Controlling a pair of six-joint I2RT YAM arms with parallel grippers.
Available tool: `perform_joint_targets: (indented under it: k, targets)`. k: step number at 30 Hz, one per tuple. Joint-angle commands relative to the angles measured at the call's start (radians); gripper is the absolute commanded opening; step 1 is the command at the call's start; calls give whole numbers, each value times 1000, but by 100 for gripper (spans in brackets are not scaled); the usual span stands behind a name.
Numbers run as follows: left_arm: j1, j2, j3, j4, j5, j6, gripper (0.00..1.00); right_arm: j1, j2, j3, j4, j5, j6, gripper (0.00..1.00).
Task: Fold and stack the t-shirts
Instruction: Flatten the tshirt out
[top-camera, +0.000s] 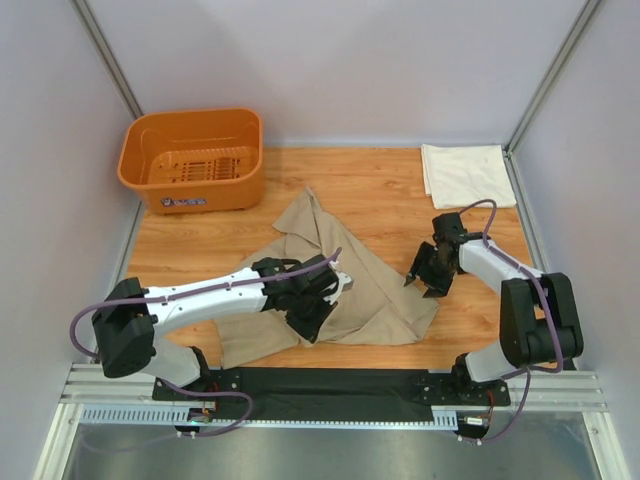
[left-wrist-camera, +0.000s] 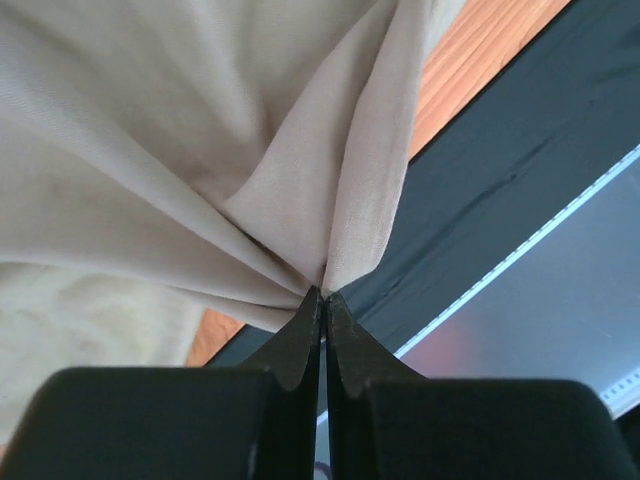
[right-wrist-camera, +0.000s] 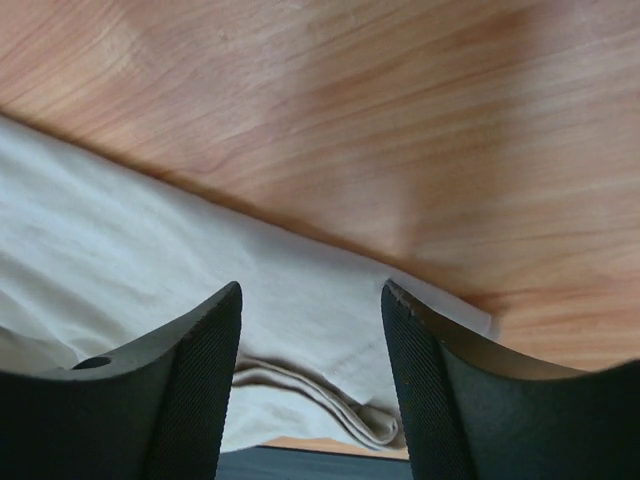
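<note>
The tan-khaki t-shirt lies crumpled and partly spread in the middle of the wooden table. My left gripper is over its near part and is shut on a pinched fold of the tan fabric; the cloth fans out from the jaws. My right gripper is open and empty just above the shirt's right corner; the tan cloth and its folded hem lie between and below the fingers. The cream-white t-shirt lies folded flat at the back right corner.
An orange plastic basket stands at the back left. A black mat and a metal rail run along the near edge. Grey walls with metal posts close in the table. Bare wood shows between the shirts.
</note>
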Motion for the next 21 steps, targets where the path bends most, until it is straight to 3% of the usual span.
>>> perform_joint_targets:
  k: [1, 3, 9, 13, 17, 19, 20, 21]
  targets:
    - [-10, -16, 14, 44, 51, -47, 4, -3, 36, -25, 103, -32, 72, 58]
    - [-8, -23, 3, 39, 48, -53, 2, -2, 63, -46, 160, -30, 102, 43]
    - [-13, -69, -84, 53, 63, -76, 0, -3, 171, -23, 272, 92, 182, 36]
    - [-22, -103, -144, 65, 69, -95, 0, -3, 319, 240, 265, 200, 91, 37]
    - [-28, -120, -176, 76, 80, -89, 0, -5, 412, 492, 150, 183, 0, 38]
    - [-28, -126, -169, 70, 83, -72, 8, -3, 372, 534, 84, 194, -31, 40]
    - [-30, -131, -149, 67, 81, -66, 24, -3, 349, 544, 62, 194, -38, 41]
    - [-28, -140, -133, 59, 66, -57, 33, -2, 319, 538, 42, 188, -55, 43]
